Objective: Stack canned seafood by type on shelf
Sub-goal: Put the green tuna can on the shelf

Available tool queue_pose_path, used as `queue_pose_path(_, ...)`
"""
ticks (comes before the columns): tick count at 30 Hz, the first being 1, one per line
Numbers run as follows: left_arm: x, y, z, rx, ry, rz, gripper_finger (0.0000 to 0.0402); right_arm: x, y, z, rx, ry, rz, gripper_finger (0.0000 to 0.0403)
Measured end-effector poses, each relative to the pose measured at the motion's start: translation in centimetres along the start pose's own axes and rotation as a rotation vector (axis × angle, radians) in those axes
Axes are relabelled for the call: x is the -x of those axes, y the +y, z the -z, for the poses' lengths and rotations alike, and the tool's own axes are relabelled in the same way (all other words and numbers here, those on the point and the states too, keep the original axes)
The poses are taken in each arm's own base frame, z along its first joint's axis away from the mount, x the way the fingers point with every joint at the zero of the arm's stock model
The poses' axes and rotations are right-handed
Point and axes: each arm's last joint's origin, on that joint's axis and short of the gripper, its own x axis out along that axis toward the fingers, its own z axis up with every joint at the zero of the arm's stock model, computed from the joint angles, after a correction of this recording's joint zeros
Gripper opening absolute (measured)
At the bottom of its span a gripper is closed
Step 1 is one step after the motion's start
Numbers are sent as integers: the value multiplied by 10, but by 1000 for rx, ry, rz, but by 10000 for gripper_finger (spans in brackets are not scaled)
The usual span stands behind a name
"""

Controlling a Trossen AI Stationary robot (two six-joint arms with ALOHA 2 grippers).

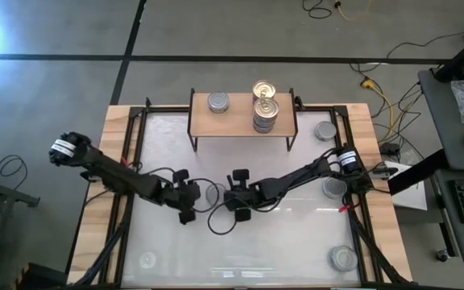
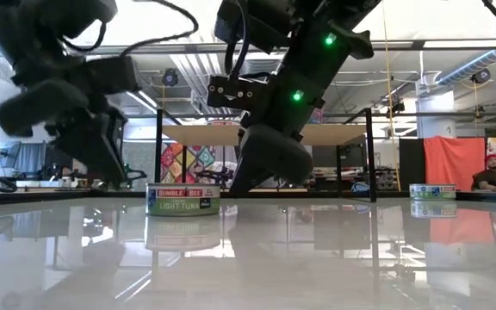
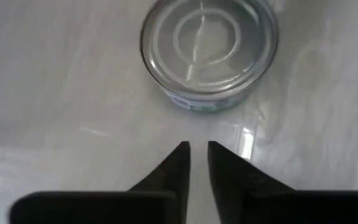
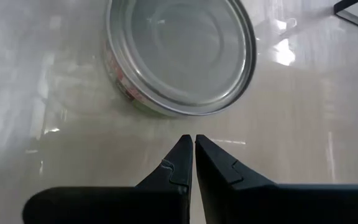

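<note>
We see left hand (image 3: 192,152) low over glossy white worktop (image 1: 280,242), fingers a narrow slit apart, holding nothing. Just ahead of fingertips: small round flat silver-topped tin (image 3: 209,51), flat on worktop, lid up, axis vertical. Right hand (image 4: 191,146) pinched closed, empty, same tin just ahead. Low light-wood shelf (image 1: 236,122) beyond both hands carries more tins.

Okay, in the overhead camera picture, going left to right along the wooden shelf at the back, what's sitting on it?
Silver-topped tin lying alone on the shelf → stack of tins with a gold top, with a gold-topped tin just behind it.
</note>
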Motion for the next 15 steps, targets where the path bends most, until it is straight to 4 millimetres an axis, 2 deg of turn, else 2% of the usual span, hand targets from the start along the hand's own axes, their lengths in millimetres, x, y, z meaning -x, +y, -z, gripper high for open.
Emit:
queue_pose_path(4,13,13,-7,-21,-55,15,101,0,0,0,-22,-3,0,13)
queue_pose_path(7,16,19,-7,-6,-116,59,156,-1,-1,0,-29,-3,3,13)
queue_pose_path(10,8,22,-3,25,-146,128,215,-1,-3,-1,-37,-8,11,13)
queue_pose_path(15,-14,21,7,52,-182,137,307,-1,-4,-1,-52,-15,13,13)
